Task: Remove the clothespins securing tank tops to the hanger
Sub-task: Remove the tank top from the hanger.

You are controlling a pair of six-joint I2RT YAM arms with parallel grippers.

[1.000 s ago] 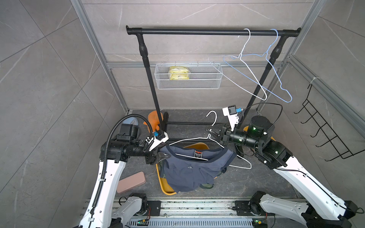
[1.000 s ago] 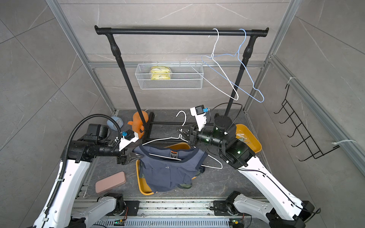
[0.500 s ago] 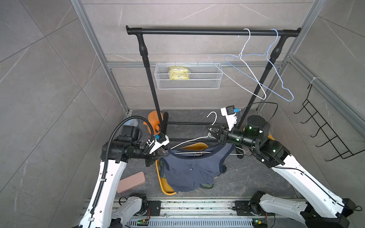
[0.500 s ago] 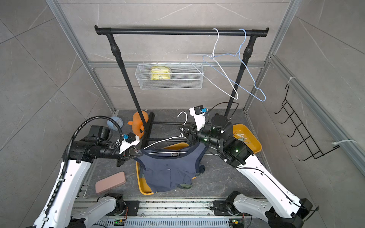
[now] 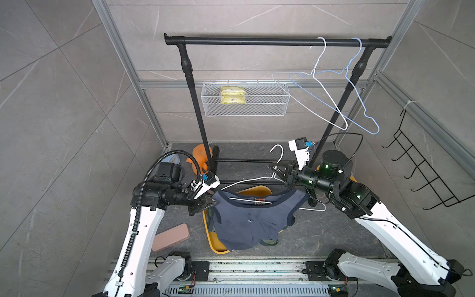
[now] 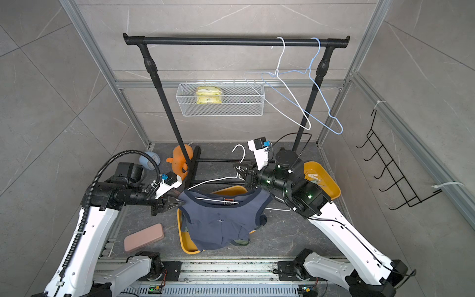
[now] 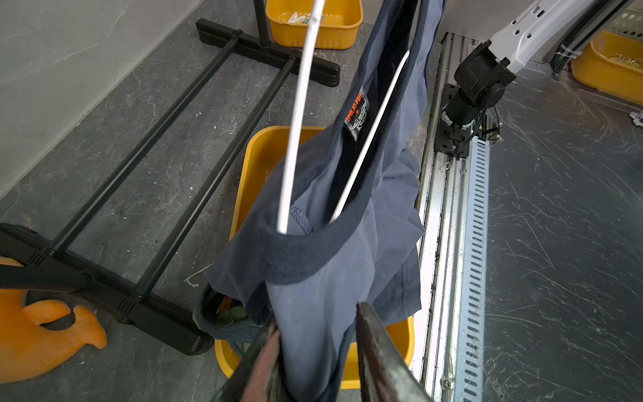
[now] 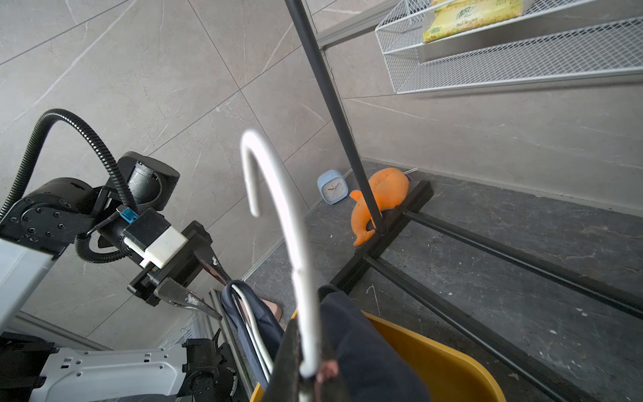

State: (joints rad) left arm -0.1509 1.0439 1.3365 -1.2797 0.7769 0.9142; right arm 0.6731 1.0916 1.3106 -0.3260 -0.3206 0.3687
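A slate-blue tank top point(image 5: 246, 221) point(image 6: 218, 221) hangs from a white wire hanger point(image 5: 246, 180) point(image 8: 299, 243) above a yellow tray. My right gripper point(image 5: 272, 167) point(image 8: 309, 362) is shut on the hanger's neck, just under the hook. At the top's left shoulder, my left gripper point(image 5: 214, 201) point(image 7: 316, 315) has its jaws apart, and blue fabric hangs loose between them. No clothespins show on the hanger. A few pale clothespins point(image 7: 301, 16) point(image 6: 314, 177) lie in the far yellow bin. An olive tank top point(image 7: 233, 315) lies in the tray beneath.
A black clothes rack point(image 5: 277, 41) stands behind, with two bare hangers point(image 5: 331, 108) on its bar and base bars on the floor. A wire basket point(image 5: 244, 99) is on the wall. Also here: an orange toy point(image 5: 199, 156), a pink case point(image 5: 171, 236), the yellow tray point(image 5: 216, 246), the bin point(image 6: 326, 180) and a wall hook rack point(image 5: 424, 174).
The left jaws closed at the top's shoulder, then parted again. The right gripper has barely moved the hanger, and the top now hangs straighter.
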